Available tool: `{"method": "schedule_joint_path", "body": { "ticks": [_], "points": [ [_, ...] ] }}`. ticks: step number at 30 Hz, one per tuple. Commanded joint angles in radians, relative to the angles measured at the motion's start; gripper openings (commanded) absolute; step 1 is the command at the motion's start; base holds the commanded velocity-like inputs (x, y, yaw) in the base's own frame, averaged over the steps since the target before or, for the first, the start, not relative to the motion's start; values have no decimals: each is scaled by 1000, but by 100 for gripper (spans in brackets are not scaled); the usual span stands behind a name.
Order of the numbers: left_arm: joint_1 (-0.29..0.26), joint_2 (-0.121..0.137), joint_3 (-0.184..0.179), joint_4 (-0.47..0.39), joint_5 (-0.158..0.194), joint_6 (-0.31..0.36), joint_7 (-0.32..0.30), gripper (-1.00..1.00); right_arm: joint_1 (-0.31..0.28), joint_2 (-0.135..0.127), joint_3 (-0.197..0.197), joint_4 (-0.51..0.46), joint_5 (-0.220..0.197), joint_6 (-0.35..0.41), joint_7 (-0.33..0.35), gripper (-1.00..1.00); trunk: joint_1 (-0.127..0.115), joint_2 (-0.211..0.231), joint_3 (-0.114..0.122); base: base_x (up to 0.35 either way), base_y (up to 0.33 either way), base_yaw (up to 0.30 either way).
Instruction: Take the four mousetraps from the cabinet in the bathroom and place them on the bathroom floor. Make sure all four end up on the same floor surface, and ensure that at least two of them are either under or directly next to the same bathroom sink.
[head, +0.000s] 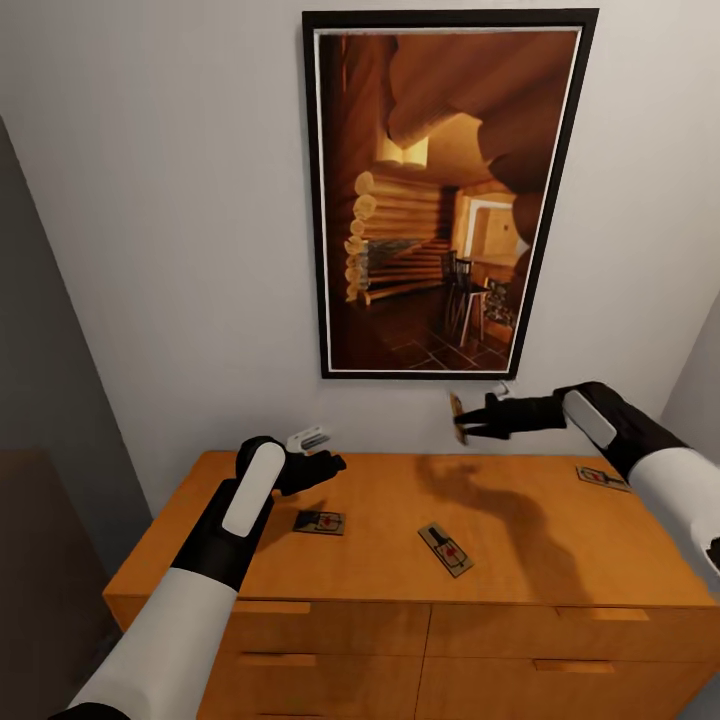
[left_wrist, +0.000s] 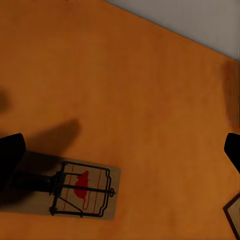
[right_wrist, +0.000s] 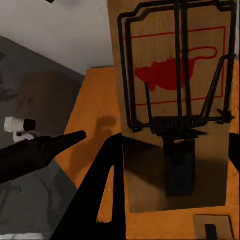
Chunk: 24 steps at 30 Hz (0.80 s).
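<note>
- Four mousetraps counted in the head view: three flat on the cabinet (head: 400, 500) top, one up in the air.
- Left trap (head: 319, 522) lying longways across the frame; middle trap (head: 446, 550) slanted toward the lower right; far right trap (head: 602, 478) near the back edge.
- Fourth trap (head: 457, 416) gripped on edge by the right claw (head: 470, 418), below the framed picture (head: 440, 195).
- Right wrist view up close: red mouse shape, wire spring, trap (right_wrist: 172, 100) standing tall.
- Left claw (head: 325, 465) spread wide, holding nothing, above the left trap (left_wrist: 82, 190).
</note>
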Motion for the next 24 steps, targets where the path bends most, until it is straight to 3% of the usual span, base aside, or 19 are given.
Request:
{"method": "schedule_joint_path", "body": {
  "ticks": [1,4,6,7,8,10,13,18,20,22,24],
  "points": [
    [-1,0,-1,-2,10,1,11,100,-1,-21,66,-30,-65,0,18,-100,0,-1,-1,0,0,0],
    [-1,0,-2,-2,10,1,11,100,-1,-77,165,-124,-200,0,33,-100,0,-1,-1,0,0,0],
    [-1,-1,-2,-4,10,1,12,100,-1,-145,238,-257,-346,-1,40,-100,0,-1,-1,0,0,0],
    [-1,-1,-2,-4,10,1,13,100,-1,-163,251,-293,-384,-1,40,-100,0,-1,-1,0,0,0],
    [-1,-1,-2,-5,10,1,14,100,-1,-194,271,-365,-456,-2,37,-100,0,-1,-1,0,0,0],
    [-1,-2,-3,-10,10,1,16,100,-1,-224,287,-455,-547,-2,26,-100,0,-1,-1,0,0,0],
    [-1,-3,-3,-23,11,1,18,100,-1,-240,294,-525,-627,-2,-26,-100,0,-1,-1,0,0,0],
    [-1,-6,-3,-38,21,0,21,100,-1,-222,258,-608,-782,-3,-243,-100,0,-1,-1,0,0,0],
    [-1,-6,-3,-43,35,1,25,100,-1,-207,216,-676,-901,-3,-414,-100,0,-1,-1,0,0,0],
    [-1,-6,-3,-47,41,1,31,100,-1,-202,201,-711,-967,-4,-522,-100,0,-1,-1,0,0,0],
    [-1,-8,-3,-59,55,1,69,100,-1,-187,181,-781,-1126,-6,-761,-100,0,-1,-1,0,0,0]
  ]
}}
